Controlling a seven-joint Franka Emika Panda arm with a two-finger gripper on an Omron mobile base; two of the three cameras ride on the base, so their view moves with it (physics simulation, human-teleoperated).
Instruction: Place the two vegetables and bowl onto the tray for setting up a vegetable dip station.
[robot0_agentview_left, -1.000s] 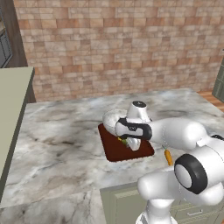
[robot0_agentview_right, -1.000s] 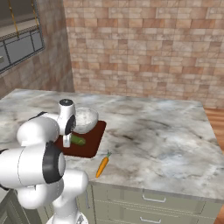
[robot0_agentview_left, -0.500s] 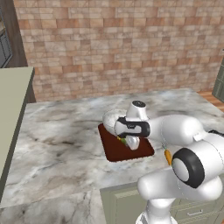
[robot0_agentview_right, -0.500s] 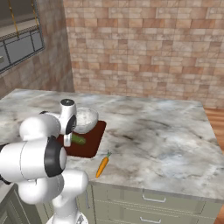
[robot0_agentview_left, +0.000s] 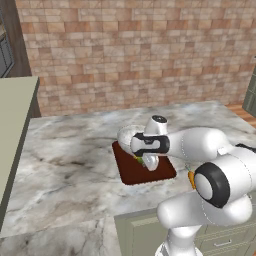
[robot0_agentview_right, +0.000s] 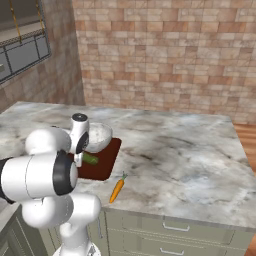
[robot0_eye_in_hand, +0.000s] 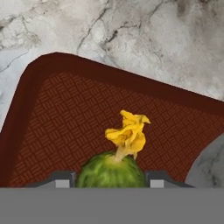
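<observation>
Cucumber (robot0_eye_in_hand: 112, 171) sits between the two dark fingertips (robot0_eye_in_hand: 62, 180) of the pincer (robot0_eye_in_hand: 110, 180), low in the hand view. One tip is on each side of the green end, right against it, so the pincer seems to be closed on the cucumber, though the touch itself is hard to see for sure. A small yellow flower (robot0_eye_in_hand: 128, 133) sticks out of the end of the cucumber.

Under it is the tray (robot0_eye_in_hand: 52, 113), dark red-brown with a criss-cross pattern and a low rim. The tray lies on the marble tabletop (robot0_eye_in_hand: 131, 35). In the right base view the cucumber (robot0_agentview_right: 91, 158) is over the tray (robot0_agentview_right: 107, 162), just beside the bowl (robot0_agentview_right: 98, 137). The bowl is round and silvery, and it rests on the far end of the tray, close to the brick wall side.

In the left base view the white arm bends over the tray (robot0_agentview_left: 131, 172), and the bowl (robot0_agentview_left: 126, 136) peeks out behind the arm.

The carrot (robot0_agentview_right: 117, 189) lies on the tabletop (robot0_agentview_right: 190, 155) off the tray, near the front edge. It is orange with a green tip, and the tip points toward the tray. Nothing touches it.
</observation>
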